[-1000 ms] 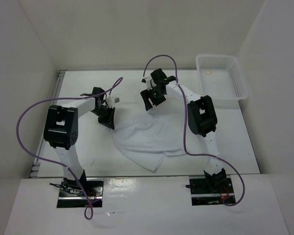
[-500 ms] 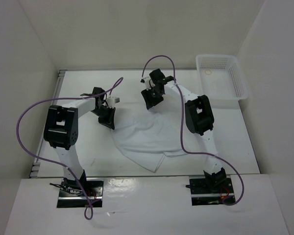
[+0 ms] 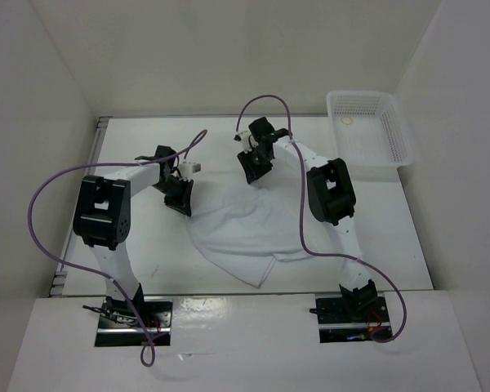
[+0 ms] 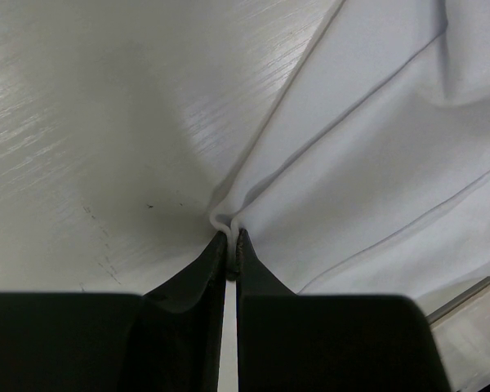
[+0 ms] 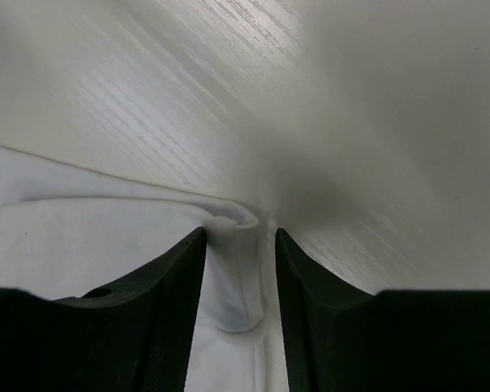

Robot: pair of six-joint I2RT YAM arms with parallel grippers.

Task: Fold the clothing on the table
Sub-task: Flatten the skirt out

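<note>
so the left claw (image 4: pixel 231 245) is clamped shut on the clothing (image 4: pixel 376 163) edge, right claw (image 5: pixel 239 234) half-open straddling a fold — guessing it's to lift both corners

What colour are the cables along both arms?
The cables are purple; the top external view shows them best.

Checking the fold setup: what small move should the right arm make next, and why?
Probably close the right gripper: its fingers straddle a rolled edge of the thin white fabric clothing without pinching it, while the left gripper already pinches another edge.
</note>
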